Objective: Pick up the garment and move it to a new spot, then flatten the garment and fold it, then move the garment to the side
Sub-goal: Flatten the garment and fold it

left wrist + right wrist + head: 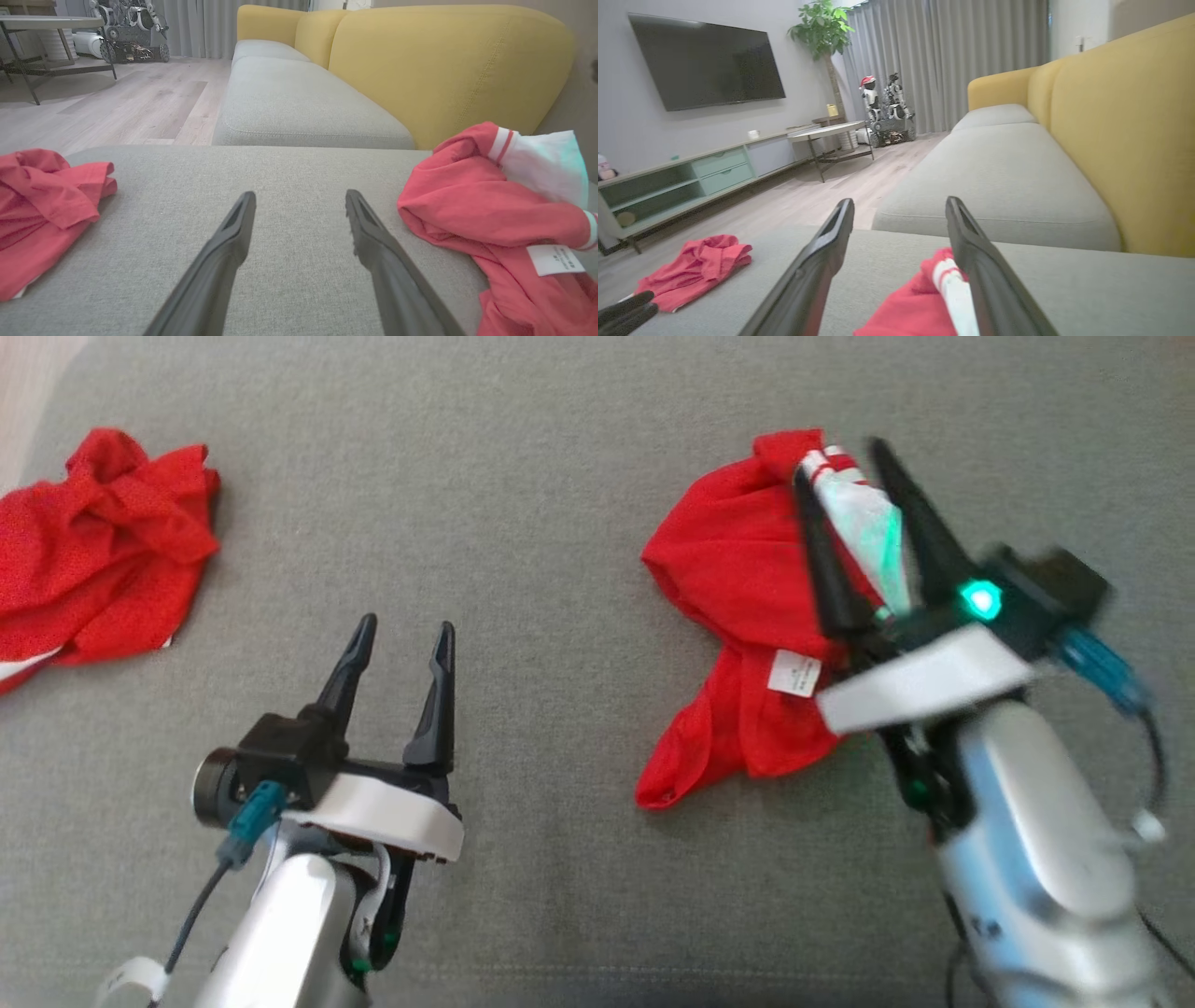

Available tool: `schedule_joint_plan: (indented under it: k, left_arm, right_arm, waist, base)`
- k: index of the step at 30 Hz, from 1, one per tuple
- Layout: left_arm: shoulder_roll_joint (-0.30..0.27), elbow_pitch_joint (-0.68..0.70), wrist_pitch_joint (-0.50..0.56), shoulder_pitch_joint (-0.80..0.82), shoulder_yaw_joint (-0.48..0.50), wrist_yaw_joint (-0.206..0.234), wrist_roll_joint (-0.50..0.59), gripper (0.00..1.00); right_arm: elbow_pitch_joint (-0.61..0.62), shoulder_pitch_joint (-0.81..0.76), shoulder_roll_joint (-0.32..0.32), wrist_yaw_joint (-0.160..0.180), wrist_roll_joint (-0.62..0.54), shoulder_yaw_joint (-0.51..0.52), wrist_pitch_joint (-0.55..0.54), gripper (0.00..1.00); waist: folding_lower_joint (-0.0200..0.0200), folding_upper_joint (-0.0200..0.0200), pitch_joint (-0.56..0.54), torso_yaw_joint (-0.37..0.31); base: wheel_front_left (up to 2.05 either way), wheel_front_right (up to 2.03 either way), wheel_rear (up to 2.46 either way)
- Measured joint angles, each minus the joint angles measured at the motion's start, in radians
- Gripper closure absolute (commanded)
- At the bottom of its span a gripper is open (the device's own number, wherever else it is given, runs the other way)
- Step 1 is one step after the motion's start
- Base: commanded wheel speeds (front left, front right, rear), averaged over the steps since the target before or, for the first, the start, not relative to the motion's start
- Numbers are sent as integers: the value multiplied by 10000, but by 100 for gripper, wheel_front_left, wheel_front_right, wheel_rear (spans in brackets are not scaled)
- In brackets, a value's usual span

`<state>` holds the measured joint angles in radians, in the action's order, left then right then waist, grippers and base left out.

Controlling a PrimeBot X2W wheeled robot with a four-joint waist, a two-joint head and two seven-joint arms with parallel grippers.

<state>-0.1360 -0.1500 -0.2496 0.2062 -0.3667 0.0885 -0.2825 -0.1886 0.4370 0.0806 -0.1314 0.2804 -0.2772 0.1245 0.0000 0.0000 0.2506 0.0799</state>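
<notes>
Where right gripper [838,460] hovers, garment [738,560] lies directly beneath.

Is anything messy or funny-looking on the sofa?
Yes. The red-and-white garment by the right claw is a crumpled heap with its white label showing, so it seems partly inside out. The second red garment is wadded up too, at the left edge of the grey cushion.

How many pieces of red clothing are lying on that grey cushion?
2. One red garment lies at the left edge of the grey cushion; a red-and-white garment lies on the right, beneath the right hand.
</notes>
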Motion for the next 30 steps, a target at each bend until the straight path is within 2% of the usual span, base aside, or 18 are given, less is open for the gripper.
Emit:
schedule_joint_plan:
  k: [7,11,19,30]
  left_arm:
    - [-150,213,0,-405,278,100,6,0]
    - [-199,265,0,-660,297,182,13,0]
    - [-378,500,2,-1243,314,353,13,0]
    - [-472,794,81,-1412,288,441,13,0]
  right_arm:
    - [1672,-2245,-44,-2,-917,2075,-541,0]
    - [2182,-3202,-119,-2,-1204,2755,-876,0]
    - [2592,-4531,-330,-2,-1323,3122,-1243,0]
    - [2723,-4638,-347,0,-1227,3152,-1262,0]
  waist:
    - [0,0,-359,-246]
    - [0,0,-581,-329]
    - [0,0,-1040,-471]
    - [0,0,-1099,-478]
  base:
    - [0,0,0]
    - [0,0,0]
    - [0,0,0]
    - [0,0,0]
